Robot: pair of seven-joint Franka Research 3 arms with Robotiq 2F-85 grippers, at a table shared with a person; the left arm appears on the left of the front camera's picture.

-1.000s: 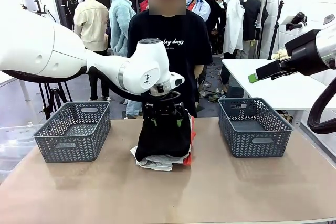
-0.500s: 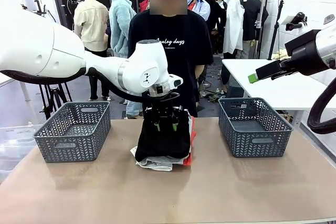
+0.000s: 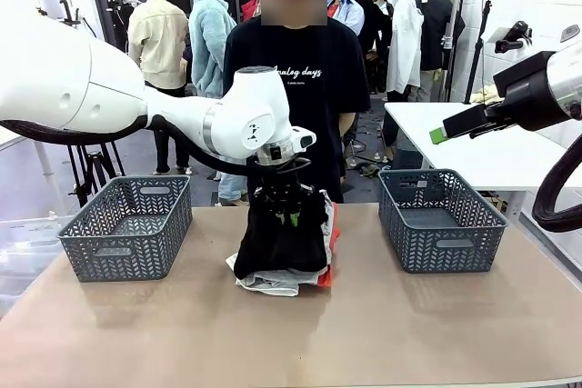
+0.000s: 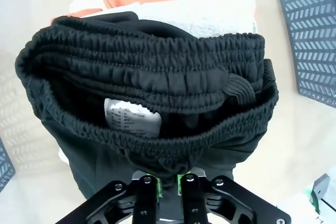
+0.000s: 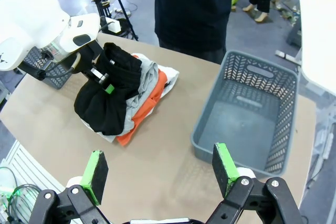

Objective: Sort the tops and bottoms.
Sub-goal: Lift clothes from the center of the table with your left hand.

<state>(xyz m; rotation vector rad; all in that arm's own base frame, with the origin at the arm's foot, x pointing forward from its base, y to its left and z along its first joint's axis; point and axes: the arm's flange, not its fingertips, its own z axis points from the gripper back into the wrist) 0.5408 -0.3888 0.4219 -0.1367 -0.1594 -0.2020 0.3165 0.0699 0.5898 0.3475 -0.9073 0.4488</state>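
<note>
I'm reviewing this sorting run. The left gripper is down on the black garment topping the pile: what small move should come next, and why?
Probably a short straight lift. The left gripper has its jaws pinched on the waistband of the black elastic-waisted garment, which lies on the stack of light and orange garments; raising it should peel it free before any sideways carry.

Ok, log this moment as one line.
left claw: shut on waistband of black bottoms | right claw: open, raised at right | tops: stacked under black bottoms, mid-table

left gripper (image 4: 168,184) pinched closed, right gripper (image 5: 157,157) open
</note>
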